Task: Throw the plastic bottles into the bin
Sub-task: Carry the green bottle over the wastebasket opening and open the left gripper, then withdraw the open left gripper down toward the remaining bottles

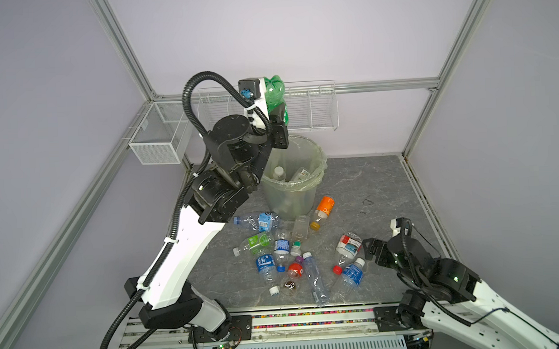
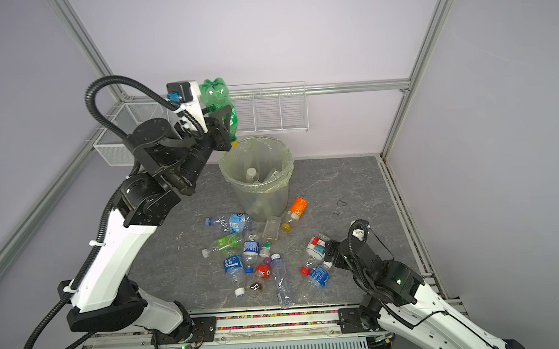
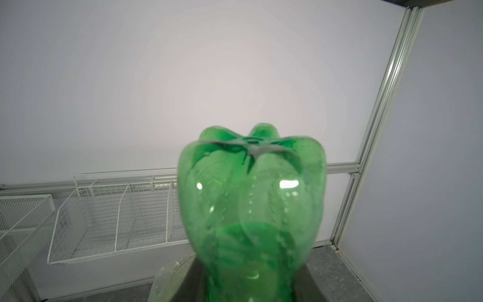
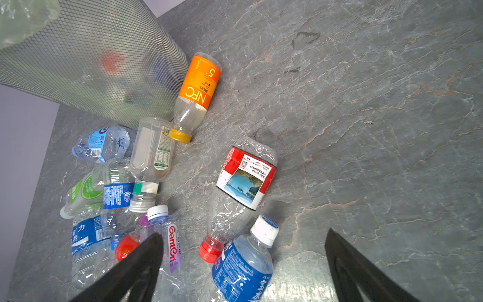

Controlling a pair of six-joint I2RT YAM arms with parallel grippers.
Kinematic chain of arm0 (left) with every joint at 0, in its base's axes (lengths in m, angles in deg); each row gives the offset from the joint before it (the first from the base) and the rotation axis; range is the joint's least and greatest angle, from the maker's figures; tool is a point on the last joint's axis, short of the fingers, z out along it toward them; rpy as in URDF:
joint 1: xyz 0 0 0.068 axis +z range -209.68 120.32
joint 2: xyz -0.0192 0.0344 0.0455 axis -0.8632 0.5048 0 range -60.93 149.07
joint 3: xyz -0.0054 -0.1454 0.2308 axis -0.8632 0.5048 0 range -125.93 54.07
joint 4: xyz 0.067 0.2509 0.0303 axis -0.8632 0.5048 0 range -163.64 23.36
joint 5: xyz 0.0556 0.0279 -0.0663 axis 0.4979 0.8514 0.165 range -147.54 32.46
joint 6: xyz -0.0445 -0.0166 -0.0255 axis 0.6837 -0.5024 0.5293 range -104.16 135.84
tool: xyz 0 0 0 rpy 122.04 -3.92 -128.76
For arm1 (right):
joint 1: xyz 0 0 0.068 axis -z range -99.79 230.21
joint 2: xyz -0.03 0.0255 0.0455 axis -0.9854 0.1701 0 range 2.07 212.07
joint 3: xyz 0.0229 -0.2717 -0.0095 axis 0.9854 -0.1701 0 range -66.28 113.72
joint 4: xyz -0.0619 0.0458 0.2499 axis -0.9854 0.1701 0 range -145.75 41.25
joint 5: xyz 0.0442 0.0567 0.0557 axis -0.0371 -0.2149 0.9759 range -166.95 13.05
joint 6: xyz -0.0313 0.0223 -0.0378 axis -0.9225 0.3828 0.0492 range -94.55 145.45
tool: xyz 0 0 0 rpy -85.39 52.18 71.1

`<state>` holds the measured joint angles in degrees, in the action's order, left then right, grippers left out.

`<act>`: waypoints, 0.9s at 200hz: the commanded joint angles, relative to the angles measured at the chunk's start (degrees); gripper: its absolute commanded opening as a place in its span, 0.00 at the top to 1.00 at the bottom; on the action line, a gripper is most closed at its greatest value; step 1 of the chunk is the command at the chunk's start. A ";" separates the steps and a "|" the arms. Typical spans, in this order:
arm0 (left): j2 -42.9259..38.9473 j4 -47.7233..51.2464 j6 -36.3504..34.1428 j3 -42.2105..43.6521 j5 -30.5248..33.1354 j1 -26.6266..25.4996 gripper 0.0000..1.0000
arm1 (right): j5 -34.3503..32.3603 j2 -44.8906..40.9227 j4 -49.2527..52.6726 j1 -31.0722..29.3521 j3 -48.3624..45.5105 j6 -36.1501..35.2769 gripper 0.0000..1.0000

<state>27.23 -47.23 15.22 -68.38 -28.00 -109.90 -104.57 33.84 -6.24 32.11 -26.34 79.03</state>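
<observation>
The left gripper (image 2: 225, 117) is pinched around a translucent green plastic bottle (image 2: 214, 94). It holds the bottle upside down, lobed base uppermost, above the left rim of the round, translucent grey-green bin (image 2: 288, 155), which is lined with a pale green bag. The bottle's yellow cap (image 2: 234, 143) shows in only one top view; the gripper hides it in the other.

In the left wrist view the green plastic bottle (image 3: 251, 209) fills the lower middle, its neck cut off by the frame. It covers part of a long white wire rack (image 3: 109, 217), and the fingers are only blurred grey shapes beside it.

Inside the bin a white-capped bottle (image 1: 279, 172) is clear; the rest are smears through the wall.

The right gripper (image 4: 243, 232) hovers with its dark fingers (image 4: 141, 261) spread wide and empty, low over the grey marbled tabletop (image 4: 366, 130). It is above a blue-labelled bottle (image 4: 243, 269) and next to a crushed red-capped bottle (image 4: 243, 183).

Other plastic bottles (image 1: 275, 253) lie overlapping in front of the bin, too tangled to count.
</observation>
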 commanded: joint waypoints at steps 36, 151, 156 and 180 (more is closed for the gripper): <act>16.55 12.44 6.46 -5.42 -6.89 8.03 0.30 | -0.69 -2.16 1.86 0.18 1.05 0.89 0.01; 6.27 12.40 9.09 -3.13 -8.45 7.95 0.01 | -0.49 -3.06 1.30 0.11 -0.75 1.70 0.01; 5.45 12.14 9.27 -2.33 -8.45 7.86 0.01 | -0.42 -2.86 1.21 0.15 -0.62 1.70 0.01; 0.00 9.48 10.09 4.32 -8.15 7.42 0.01 | -0.20 -2.27 1.11 0.18 -0.42 1.70 0.01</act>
<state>29.85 -34.86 24.31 -70.52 -35.96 -101.96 -104.72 30.89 -3.79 32.11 -26.25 79.49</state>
